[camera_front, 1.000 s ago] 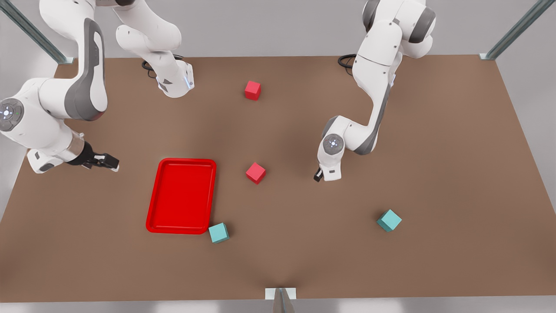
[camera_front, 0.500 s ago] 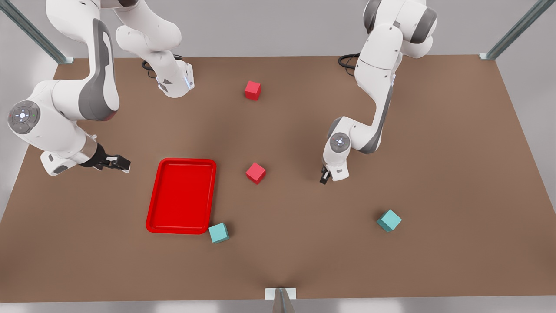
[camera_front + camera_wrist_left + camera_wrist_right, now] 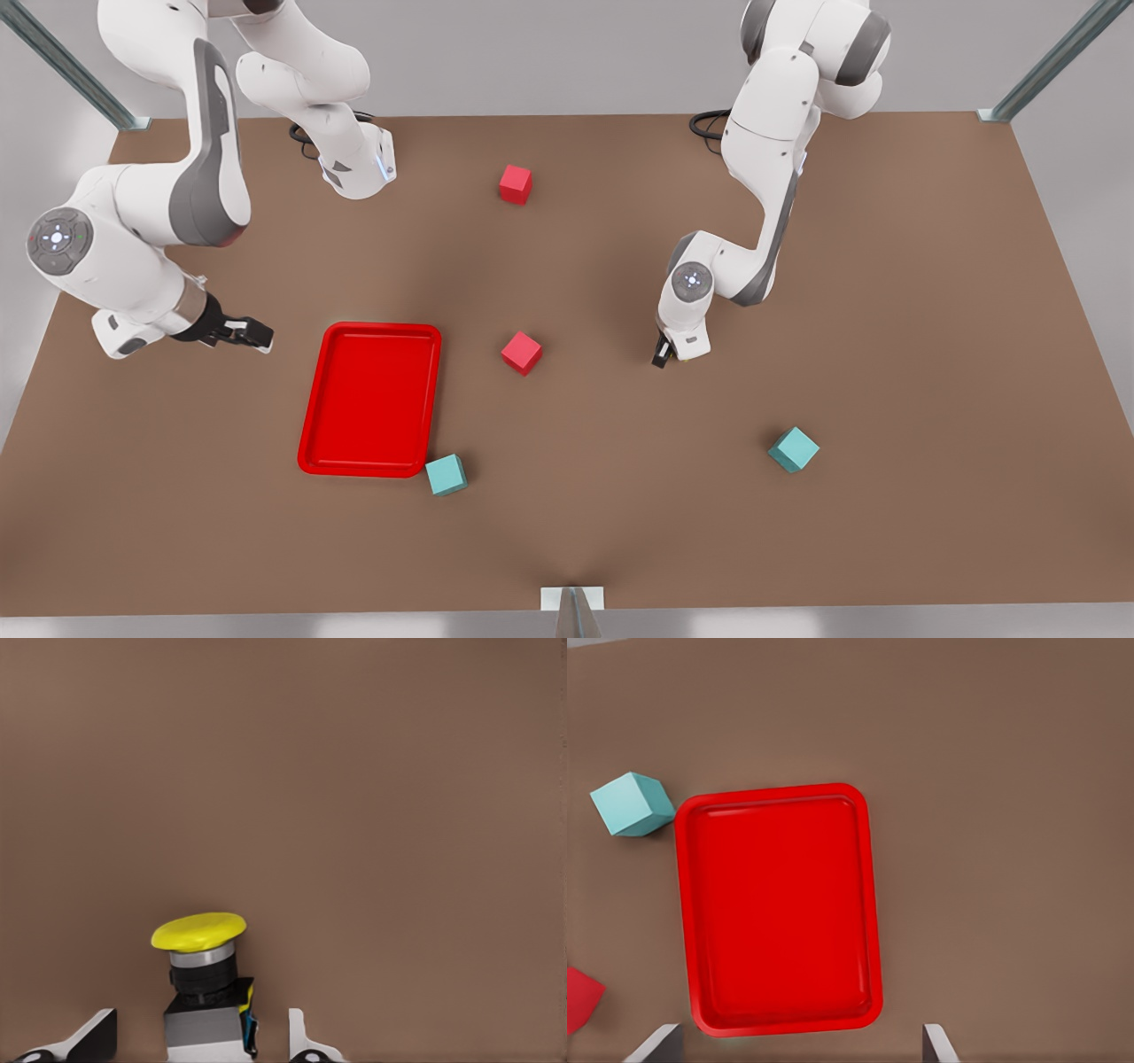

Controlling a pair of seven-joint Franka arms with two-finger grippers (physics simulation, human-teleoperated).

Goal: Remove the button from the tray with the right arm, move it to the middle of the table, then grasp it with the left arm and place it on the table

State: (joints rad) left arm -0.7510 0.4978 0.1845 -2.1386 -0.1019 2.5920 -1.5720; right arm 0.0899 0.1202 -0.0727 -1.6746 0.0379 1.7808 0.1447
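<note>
The button (image 3: 199, 935), with a yellow cap on a grey-black base, lies on its side on the brown table (image 3: 354, 771). It sits between the fingers of my left gripper (image 3: 202, 1019), which is open with a gap on each side of the base. In the front view this gripper (image 3: 661, 357) hangs low over the table's middle, right of a red cube. The red tray (image 3: 370, 399) holds nothing. My right gripper (image 3: 251, 335) hovers open off the tray's left rim, and its wrist view looks down on the tray (image 3: 780, 908).
One red cube (image 3: 521, 352) lies between the tray and the left gripper, another (image 3: 515, 184) sits farther back. A teal cube (image 3: 446, 474) touches the tray's near right corner, and a second teal cube (image 3: 793, 448) lies at the front view's right.
The right arm has swung toward the tray, carrying its gripper a little to the front view's right. The left arm's wrist has shifted slightly right and lifted a touch.
</note>
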